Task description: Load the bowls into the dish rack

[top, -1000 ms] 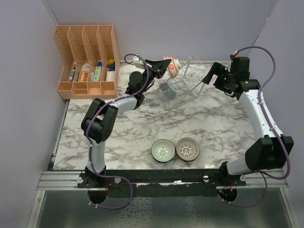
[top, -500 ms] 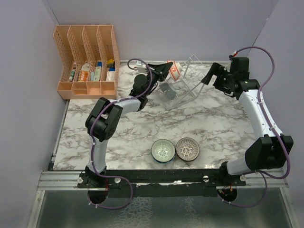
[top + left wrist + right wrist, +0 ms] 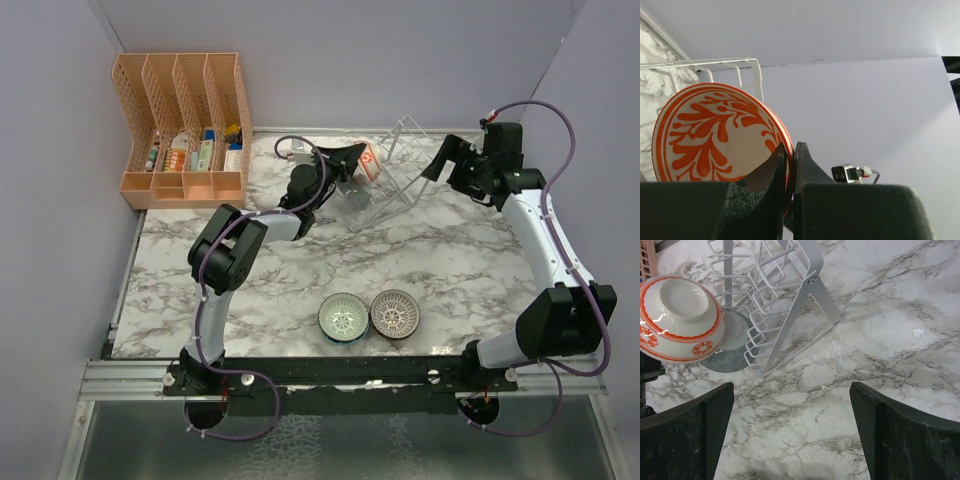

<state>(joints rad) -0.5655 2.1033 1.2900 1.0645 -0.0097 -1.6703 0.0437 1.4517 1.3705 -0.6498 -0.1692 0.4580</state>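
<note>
From above, my left gripper [image 3: 352, 156] holds the red bowl [image 3: 370, 160] at the rack [image 3: 405, 172], and two bowls [image 3: 343, 317] sit near me. My left camera shows me pinching its rim. My right camera shows my right gripper [image 3: 791, 390] spread and empty, so next I think I should slide the bowl into a slot.

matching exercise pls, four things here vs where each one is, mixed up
Things
1. red-patterned white ceramic bowl
2. teal-green patterned bowl
3. brown-grey lattice bowl
4. orange plastic slotted organizer

Places
A. far left corner of the marble table
B. near edge, right one of a pair
C. pinched in the left gripper by the white wire dish rack
D. near edge, left one of a pair

Pairs: 1-C, 2-D, 3-B, 4-A
</note>
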